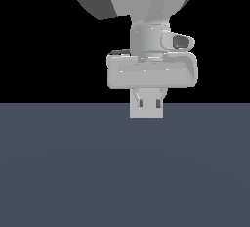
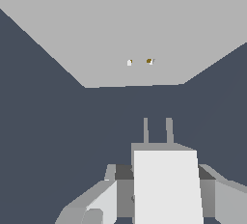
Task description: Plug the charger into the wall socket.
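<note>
In the wrist view my gripper is shut on the charger, a whitish block held between the two fingers. Its two thin prongs point toward the wall socket, a large flat light-grey panel with two tiny dots at its centre. A gap remains between the prongs and the panel. The prongs sit slightly to one side of the dots. In the exterior view the gripper hangs from the arm with its fingers in front of the light-grey socket panel. I cannot make out the charger there.
A dark blue-grey floor fills the lower half of the exterior view, with black background above. The arm's grey wrist and hand hang in front of the socket panel. Nothing else shows.
</note>
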